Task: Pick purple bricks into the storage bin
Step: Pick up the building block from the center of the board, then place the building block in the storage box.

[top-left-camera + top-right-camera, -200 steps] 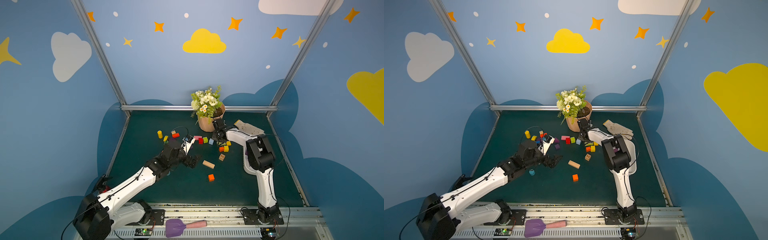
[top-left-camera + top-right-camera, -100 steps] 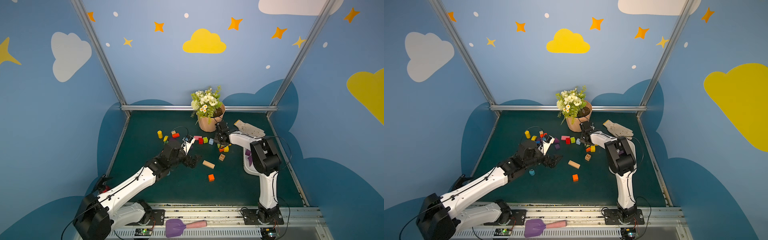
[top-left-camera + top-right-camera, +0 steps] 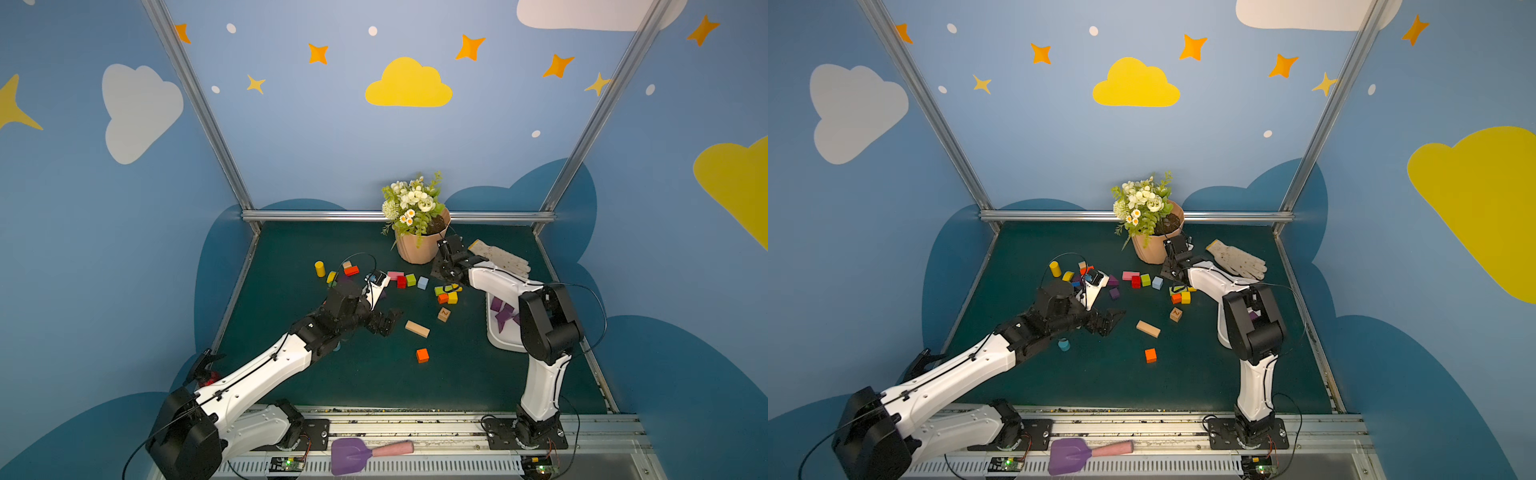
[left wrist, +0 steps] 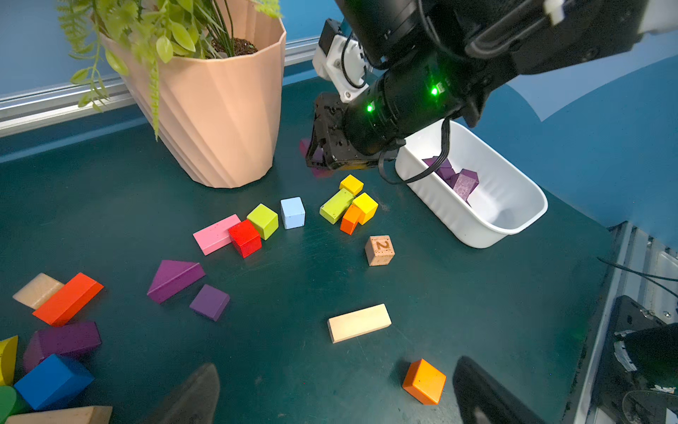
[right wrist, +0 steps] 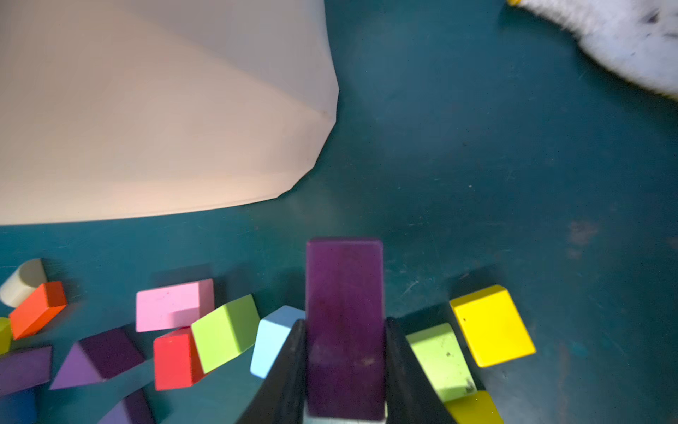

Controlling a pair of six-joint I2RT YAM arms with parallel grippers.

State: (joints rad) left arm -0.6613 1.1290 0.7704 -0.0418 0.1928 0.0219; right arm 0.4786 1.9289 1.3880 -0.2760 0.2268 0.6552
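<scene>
Left arm [image 3: 266, 370]: extended low from its base at the near edge, reaching forward and inward. Left gripper [image 3: 1108, 321]: jaws spread wide, nothing between them; both fingertips [image 4: 194, 392] show clear in the left wrist view.

Right arm [image 3: 540, 382]: lower link upright from its base, elbow sharply folded, forearm reaching toward the far side, wrist pitched downward. Right gripper [image 5: 345, 323]: jaws clamped on the two long sides of a purple brick [image 5: 345, 279], which juts out beyond the fingertips.

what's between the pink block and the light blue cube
A red cube against the pink block, then a lime green cube just short of the light blue cube. Clearest in the left wrist view.
</scene>
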